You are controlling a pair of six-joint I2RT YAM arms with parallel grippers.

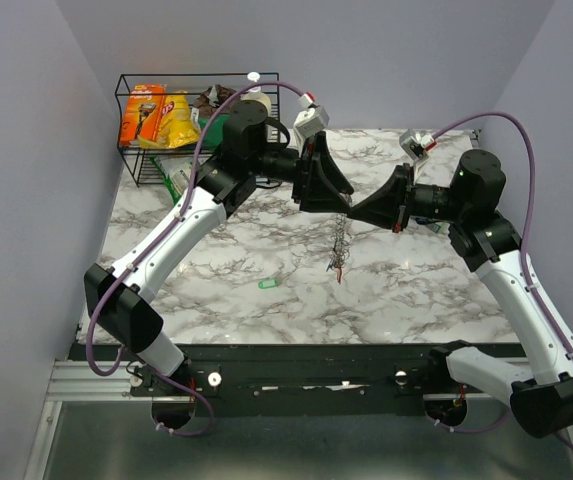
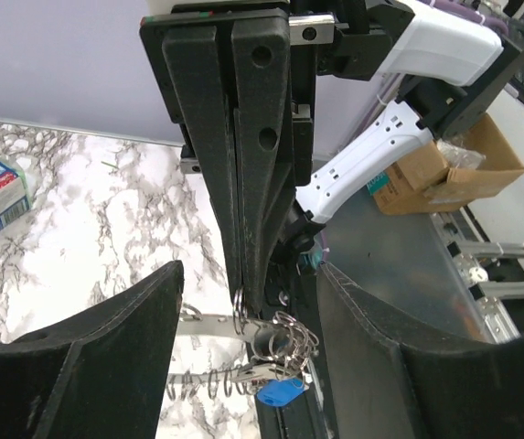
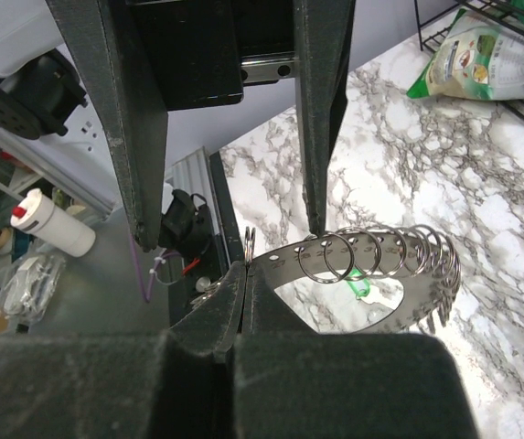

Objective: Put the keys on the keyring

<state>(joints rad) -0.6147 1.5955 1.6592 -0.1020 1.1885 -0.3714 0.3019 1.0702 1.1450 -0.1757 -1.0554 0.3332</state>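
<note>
The right gripper (image 3: 245,279) is pressed shut, and one end of the keyring (image 3: 380,261) is pinched between its tips. The rest of the keyring juts out beyond those tips, unsupported, as a curved metal band strung with rings. The left gripper (image 2: 249,266) is spread wide and nothing is held in it. Its fingers stand on either side of the right gripper's tips, so the pinch point lies in the gap between them. A blue key (image 2: 280,391) is seen hanging on the keyring, just below the pinch. A green key (image 1: 268,284) lies flat on the table (image 1: 416,290), below both sets of jaws and well apart from them, so at least one key is judged not yet fitted.

Several faults can be foreseen. The keyring is gripped only at a thin edge, so it may be swivelled or dragged out of the pinch by its own hanging weight, or by a knock. Because the fingers of the two grippers are interleaved, the right gripper's tips could be struck if the left jaws are closed or withdrawn at a slant, and the keyring shaken loose. The green key is small and flat against the marble. It could be pushed aside instead of being lifted, or be seized at an angle that cannot be threaded.
</note>
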